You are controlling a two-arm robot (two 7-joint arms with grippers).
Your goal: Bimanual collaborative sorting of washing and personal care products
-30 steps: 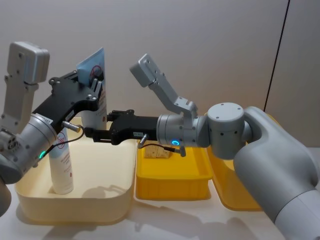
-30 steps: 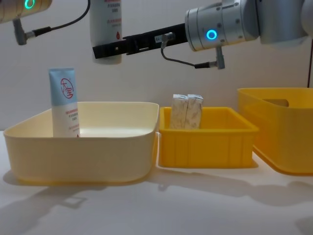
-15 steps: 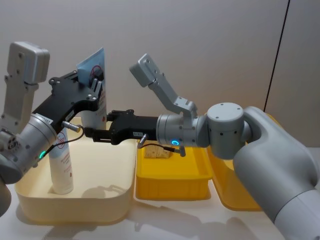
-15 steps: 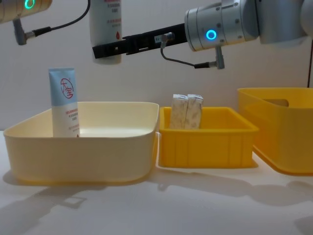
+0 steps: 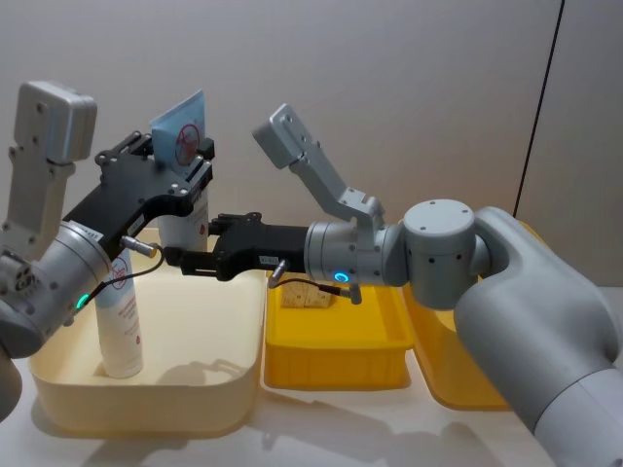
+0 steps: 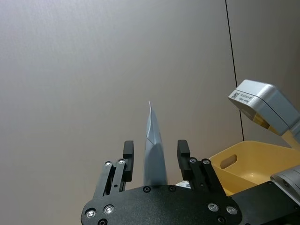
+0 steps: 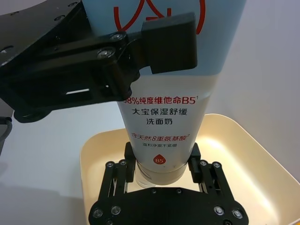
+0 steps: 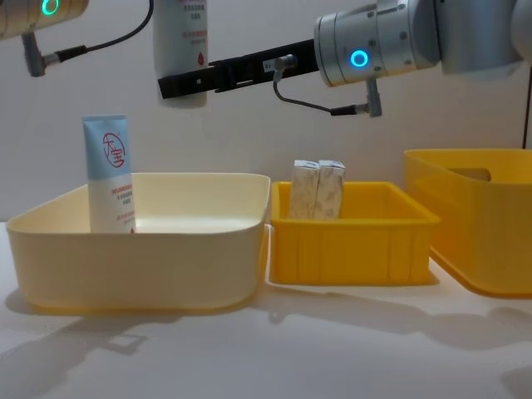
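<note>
Tube [image 8: 110, 172]: white, light-blue top, red round logo. Bin [image 8: 208, 249] around it: cream. Cartons [image 8: 317, 189]: cream, in yellow tray [image 8: 353, 245].

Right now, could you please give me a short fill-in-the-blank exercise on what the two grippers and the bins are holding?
1. The right gripper is shut on the lower end of the held tube, above the ____ bin.
2. The left gripper has its fingers ____, one on each side of that tube's flat top, with gaps.
3. The second tube stands ____ in the cream bin.
4. ____ cartons stand in the small yellow bin.

Missing words: cream; open; upright; Two
</note>
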